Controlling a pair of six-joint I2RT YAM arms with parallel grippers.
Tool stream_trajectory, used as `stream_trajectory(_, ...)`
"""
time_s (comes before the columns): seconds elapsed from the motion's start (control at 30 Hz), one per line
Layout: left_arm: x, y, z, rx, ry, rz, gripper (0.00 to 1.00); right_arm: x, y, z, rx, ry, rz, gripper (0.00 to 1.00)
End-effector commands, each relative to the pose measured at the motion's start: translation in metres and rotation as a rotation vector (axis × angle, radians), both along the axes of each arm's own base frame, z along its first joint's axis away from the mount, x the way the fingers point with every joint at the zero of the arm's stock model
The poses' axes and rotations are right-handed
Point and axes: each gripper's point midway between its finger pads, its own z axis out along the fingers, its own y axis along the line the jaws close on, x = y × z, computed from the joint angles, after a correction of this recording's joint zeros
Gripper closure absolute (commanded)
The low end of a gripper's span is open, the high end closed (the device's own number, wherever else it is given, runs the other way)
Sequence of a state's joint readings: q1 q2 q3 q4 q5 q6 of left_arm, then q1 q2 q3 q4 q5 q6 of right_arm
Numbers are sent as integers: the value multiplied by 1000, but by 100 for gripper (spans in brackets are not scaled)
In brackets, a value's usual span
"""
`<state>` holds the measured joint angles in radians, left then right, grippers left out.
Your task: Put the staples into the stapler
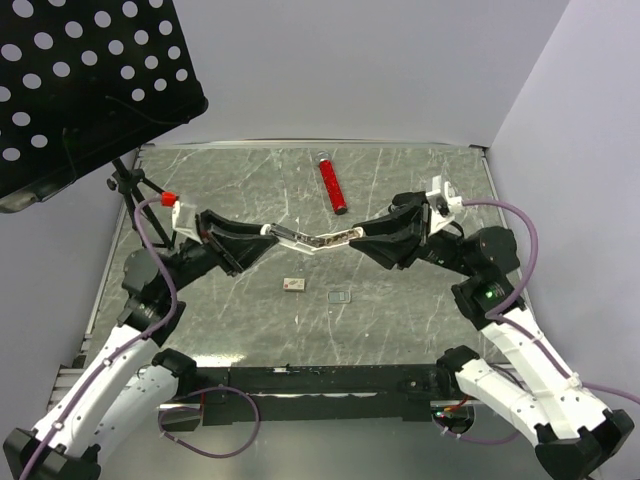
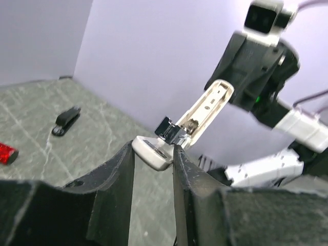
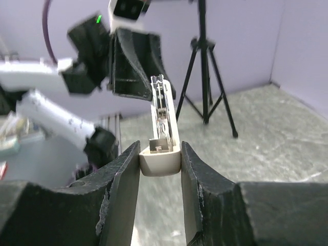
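Note:
The stapler (image 1: 315,241) here is cream-white with a metal magazine, not black. It is swung open at its hinge and hangs above the table between both grippers. My left gripper (image 1: 272,232) is shut on one half's end, seen in the left wrist view (image 2: 154,151) as a rounded white tip (image 2: 152,152). My right gripper (image 1: 356,237) is shut on the other half's end (image 3: 160,160), with the open channel (image 3: 163,110) running away from it (image 3: 160,154). The staples (image 1: 340,297), a tiny grey strip, lie on the table below the stapler.
A small beige box piece with a red mark (image 1: 293,285) lies left of the staples. A red tube (image 1: 332,185) lies at the back. A small black object (image 2: 66,120) lies on the far table. A tripod (image 1: 135,195) with a perforated black panel (image 1: 85,80) stands back left.

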<state>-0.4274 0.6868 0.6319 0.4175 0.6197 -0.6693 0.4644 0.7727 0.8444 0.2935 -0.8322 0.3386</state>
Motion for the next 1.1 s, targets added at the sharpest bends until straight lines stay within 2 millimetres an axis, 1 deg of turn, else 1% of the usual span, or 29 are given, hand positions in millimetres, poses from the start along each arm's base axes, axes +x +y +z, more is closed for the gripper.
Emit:
stream_trajectory(0.0,20,42,42,-239,-16,244,99,-2,-38,76,307,-120,-182,100)
stream_trajectory(0.07,21,47,37,-298,38,257,99,-3,-43,79,348,-111,-197,100)
stream_trajectory(0.1,16,51,41,-338,32,252,99,-6,-47,85,379,-109,-200,100)
stream_trajectory(0.13,18,51,33,-369,81,249,99,-7,-50,89,406,-118,-205,100)
stream_trajectory(0.2,15,53,34,-422,113,229,99,-9,-52,93,435,-114,-206,100)
stream_trajectory(0.23,16,52,26,-425,131,226,99,-9,-52,93,439,-117,-200,100)
stream_trajectory(0.3,17,48,20,-411,145,217,99,-4,-47,88,412,-109,-191,100)
stream_trajectory(0.37,19,46,16,-379,146,225,98,-2,-38,80,350,-109,-165,100)
stream_trajectory(0.4,18,47,22,-352,101,241,95,2,-33,74,318,-98,-156,100)
stream_trajectory(0.43,21,46,18,-312,106,255,88,4,-32,74,297,-101,-156,100)
stream_trajectory(0.47,22,43,17,-269,93,259,84,4,-26,63,237,-105,-137,100)
stream_trajectory(0.5,20,45,30,-216,15,280,80,9,-22,56,202,-92,-134,100)
stream_trajectory(0.53,23,42,23,-155,27,287,67,11,-21,56,179,-99,-133,100)
stream_trajectory(0.57,26,37,20,-104,14,277,62,9,-16,46,125,-101,-106,100)
stream_trajectory(0.6,20,34,34,-43,-72,257,56,13,-14,40,98,-93,-103,100)
stream_trajectory(0.63,19,30,32,5,-87,237,45,12,-12,39,76,-98,-91,100)
stream_trajectory(0.67,25,25,20,73,-61,222,40,13,-7,26,24,-86,-62,100)
stream_trajectory(0.7,19,20,31,134,-145,180,35,14,-6,22,1,-80,-55,100)
stream_trajectory(0.73,19,16,30,176,-167,155,27,12,-5,24,-12,-95,-41,100)
stream_trajectory(0.77,25,10,12,247,-126,121,23,12,-4,21,-29,-108,-25,100)
stream_trajectory(0.8,24,7,19,295,-199,95,20,10,0,12,-57,-92,10,100)
stream_trajectory(0.83,16,-2,15,327,-231,2,14,7,1,13,-67,-100,29,100)
stream_trajectory(0.87,19,-9,-5,376,-182,-65,12,7,3,9,-86,-105,51,100)
stream_trajectory(0.9,18,-12,-1,399,-226,-95,11,3,5,6,-104,-101,84,100)
stream_trajectory(0.93,13,-17,-4,410,-234,-158,10,1,5,4,-114,-101,101,100)
stream_trajectory(0.97,15,-24,-7,429,-252,-194,9,1,6,2,-126,-104,116,100)
stream_trajectory(1.03,13,-33,-13,459,-275,-235,7,-3,8,-1,-143,-108,153,100)
stream_trajectory(1.07,8,-44,-15,474,-312,-273,7,-3,9,-2,-149,-107,164,100)
